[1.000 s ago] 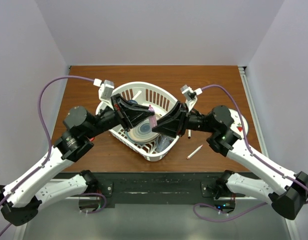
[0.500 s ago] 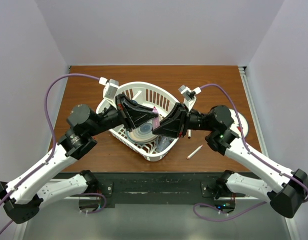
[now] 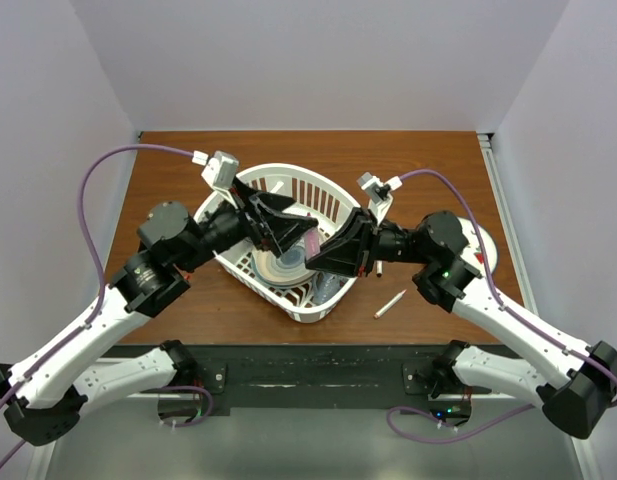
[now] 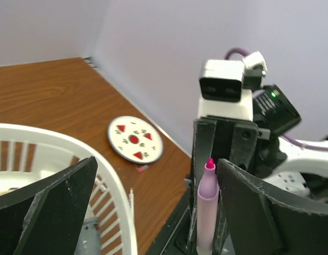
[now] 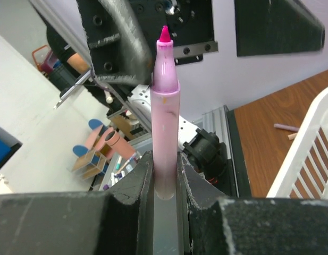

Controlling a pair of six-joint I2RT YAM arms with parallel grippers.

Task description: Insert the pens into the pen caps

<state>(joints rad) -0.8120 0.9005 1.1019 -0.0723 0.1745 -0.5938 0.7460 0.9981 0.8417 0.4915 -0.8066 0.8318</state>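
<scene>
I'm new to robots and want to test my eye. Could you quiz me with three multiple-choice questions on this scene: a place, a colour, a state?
1. Where does the loose pen lie? A on the floor; B on the table beside the basket; C on a shelf.
2. The held pen in the right gripper has a tip that is: A pink; B black; C green.
3. The left gripper is: A open; B shut on a cap; C shut on nothing.
Answers: B, it rests on bare wood; A, the tip shows pink; A, its fingers stand wide apart.

No legible text, label, brand or number anywhere.
</scene>
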